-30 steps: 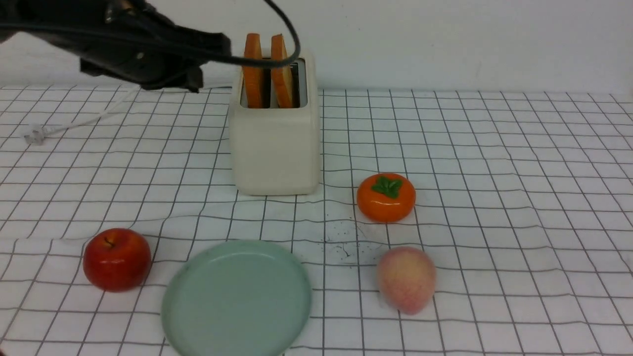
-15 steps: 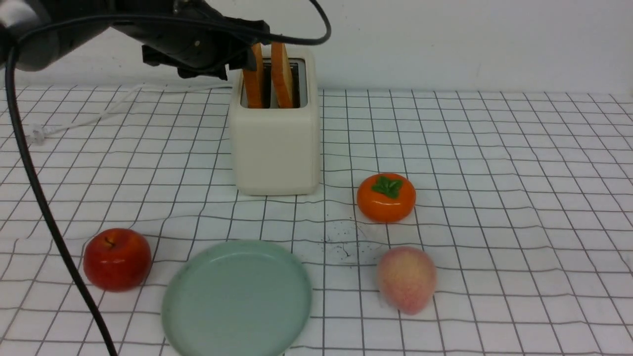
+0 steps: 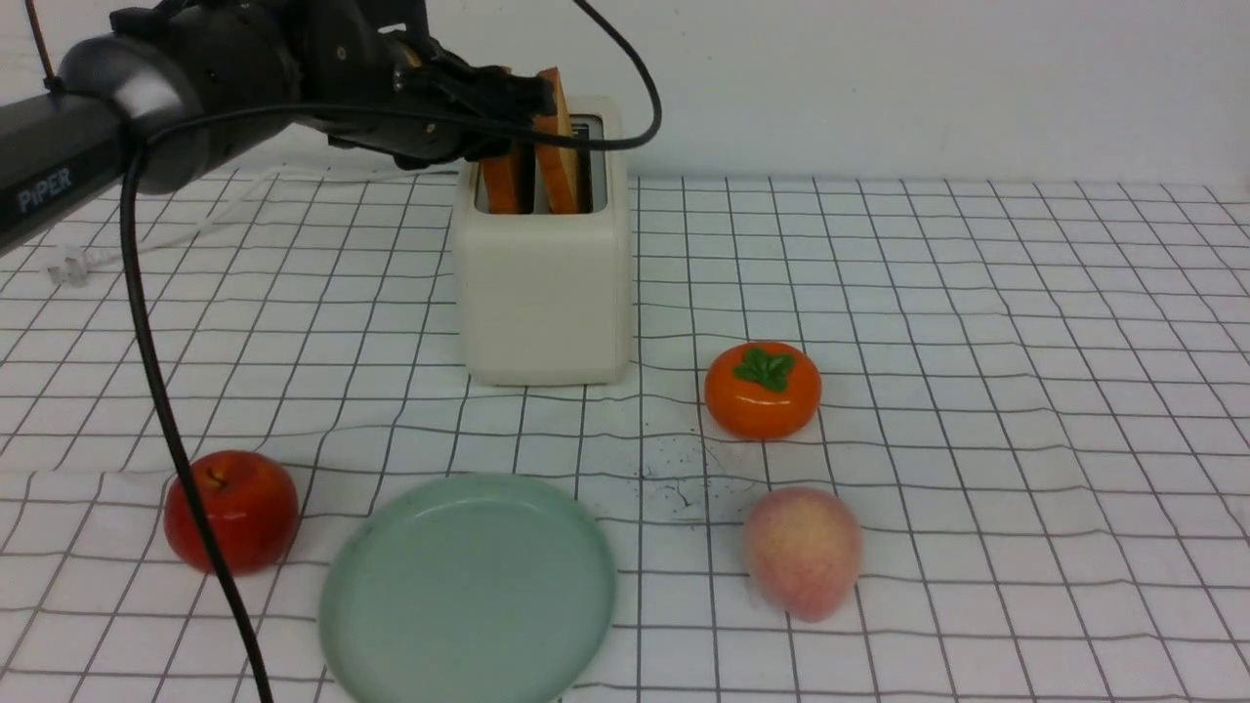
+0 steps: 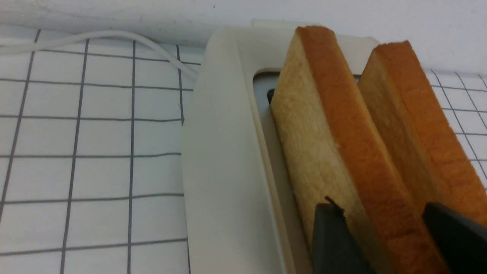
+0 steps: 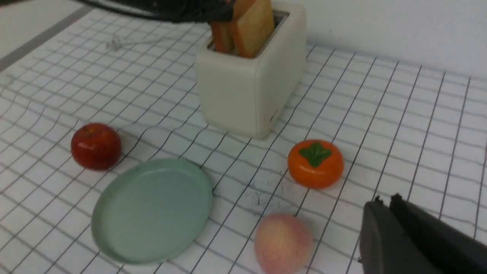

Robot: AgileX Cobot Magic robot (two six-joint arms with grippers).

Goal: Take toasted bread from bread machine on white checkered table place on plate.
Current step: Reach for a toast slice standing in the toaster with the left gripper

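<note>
The cream bread machine (image 3: pixel 542 293) stands at the back middle of the white checkered table (image 3: pixel 977 391). Two slices of toasted bread stand upright in its slots. My left gripper (image 3: pixel 522 98) reaches in from the left, level with the slice tops. It is closing on the left slice (image 4: pixel 327 125), with one dark finger (image 4: pixel 335 236) at each face. The right slice (image 4: pixel 414 114) stands free beside it. The mint-green plate (image 3: pixel 469 591) lies bare near the front edge. My right gripper (image 5: pixel 386 199) hangs shut over the cloth on the right, holding nothing.
A red apple (image 3: pixel 231 510) sits left of the plate. An orange persimmon (image 3: pixel 763 389) and a peach (image 3: pixel 803 552) lie to the plate's right. The toaster's white cord and plug (image 3: pixel 73 266) trail off to the far left. My left arm's black cable (image 3: pixel 166 391) hangs down past the apple.
My left arm has swung right from beside the toaster, and its gripper now reaches over the slots. Its jaws opened on the way and are closing around the left slice.
</note>
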